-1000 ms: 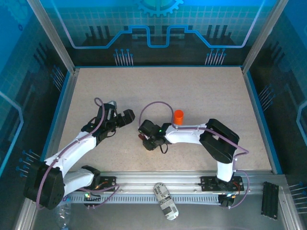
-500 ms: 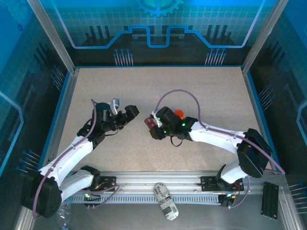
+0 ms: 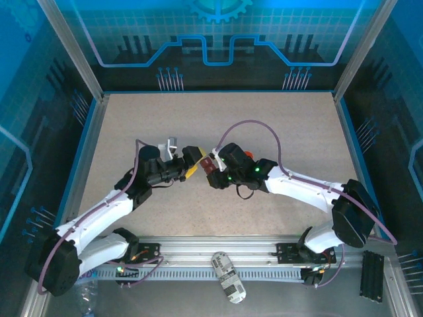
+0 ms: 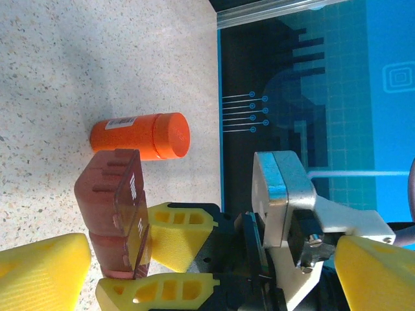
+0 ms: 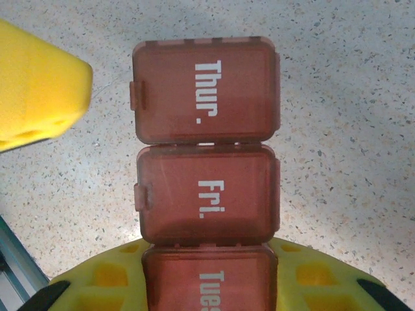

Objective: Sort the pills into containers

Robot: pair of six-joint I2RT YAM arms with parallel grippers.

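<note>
As right fingers [image 5: 104,280] clamp box [image 5: 205,194] (central), edges [image 3: 211,93] far.

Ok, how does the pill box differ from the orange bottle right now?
The pill box is flat, maroon and labelled by day; the orange bottle is a round cylinder. The pill box is clamped in the right gripper; the orange bottle stands free on the table. Both are closed.

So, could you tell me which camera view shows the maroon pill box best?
Right wrist: the pill box faces the camera squarely, with Thur. and Fri. readable. Left wrist sees it edge-on, and top external gives a small dark-red patch.
</note>
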